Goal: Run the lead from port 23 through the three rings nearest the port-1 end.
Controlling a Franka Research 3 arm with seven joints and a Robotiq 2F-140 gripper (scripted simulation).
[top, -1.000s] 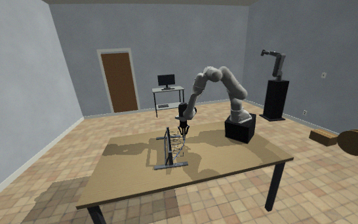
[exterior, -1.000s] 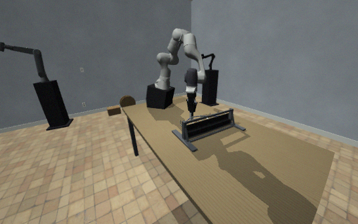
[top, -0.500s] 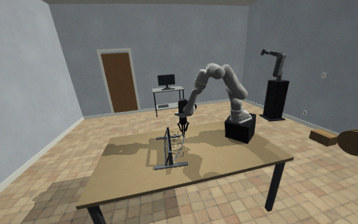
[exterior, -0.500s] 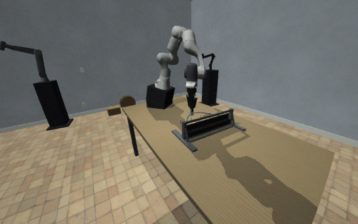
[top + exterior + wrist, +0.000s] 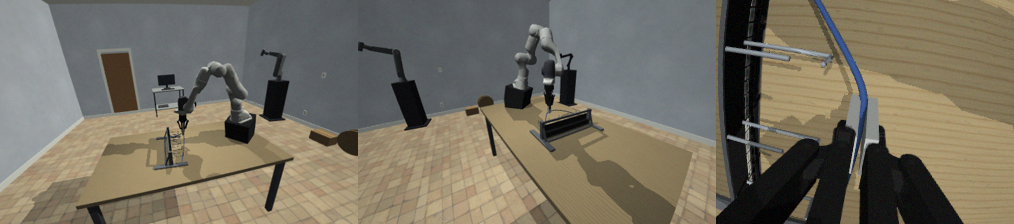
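My gripper [image 5: 183,132] [image 5: 549,111] [image 5: 862,111] points down and is shut on the blue lead [image 5: 183,147] [image 5: 561,111] [image 5: 841,47], above the front side of the rack [image 5: 170,166] [image 5: 542,131] [image 5: 738,75]. One part of the lead arcs from the fingertips to the panel; the other hangs steeply down toward the table near one end foot. In the wrist view, an upper wire ring [image 5: 791,50] and a lower wire ring [image 5: 781,131] lie left of the lead and fingers. No ring visibly encloses the lead there. The fingers hide part of the nearer rings. Port numbers are unreadable.
The rack stands upright on its two feet on the wooden table [image 5: 124,177] [image 5: 541,164]. The robot's black base block [image 5: 239,129] [image 5: 517,96] stands on the table, on the side the rings face. The table edge runs beyond the rack's end foot.
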